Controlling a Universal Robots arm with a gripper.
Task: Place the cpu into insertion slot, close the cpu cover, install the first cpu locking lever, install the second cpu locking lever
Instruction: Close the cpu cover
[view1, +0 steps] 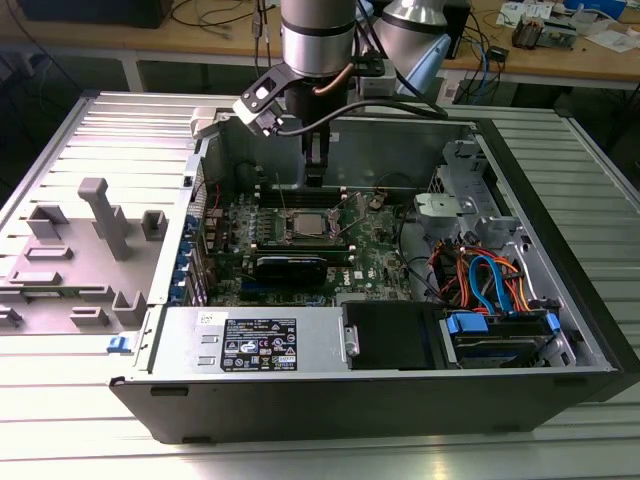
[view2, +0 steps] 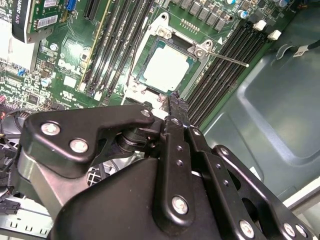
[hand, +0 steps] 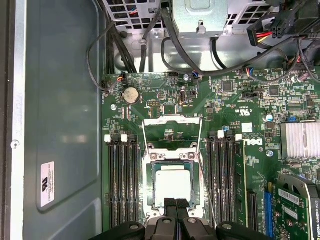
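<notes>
Ribbed metal table (view1: 60, 130) is laid out under an opened computer case (view1: 400, 420), and the green motherboard (hand: 225, 125) is exposed flat on the case floor, ready to be worked on from above. Over the socket the gripper (hand: 176, 206) is hung, its fingers drawn together with nothing seen between them; this is judged a narrow pushing tip rather than a grasp. Just beyond the fingertips the cpu (hand: 172, 186) is seen lying silver side up inside the insertion slot (hand: 148, 186), so the placement step is judged done. On the slot's side away from the gripper, the cpu cover (hand: 172, 121) appears tipped back on its hinge, left open so the chip could be set in. A thin locking lever (view2: 227, 58) is swung out over the black memory slots (view2: 215, 85), apparently unlatched, so the cover is not yet clamped.
</notes>
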